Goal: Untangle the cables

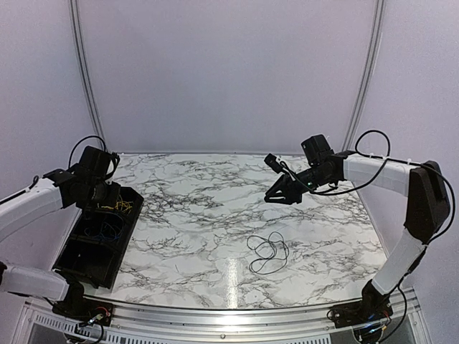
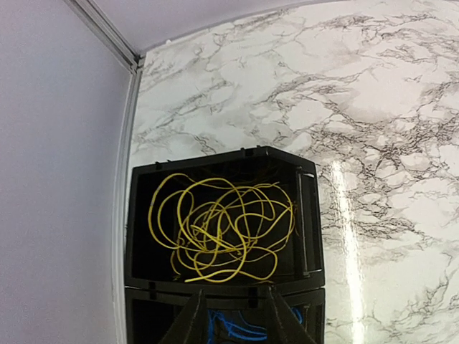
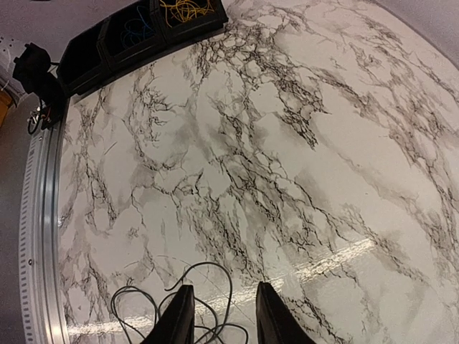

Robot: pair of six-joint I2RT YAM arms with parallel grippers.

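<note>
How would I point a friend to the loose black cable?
On the marble table, look toward the near edge, right of middle: a thin black cable lies there in loose loops. The yellow cable and blue cable sit in the black bin at the left; this one alone lies on bare marble.

Loose black cable (image 1: pixel 267 252) and black compartment tray (image 1: pixel 123 244) on marble-patterned table (image 1: pixel 215 193).

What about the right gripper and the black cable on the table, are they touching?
Apart. The top view shows bare marble between the right gripper and the black cable.
</note>
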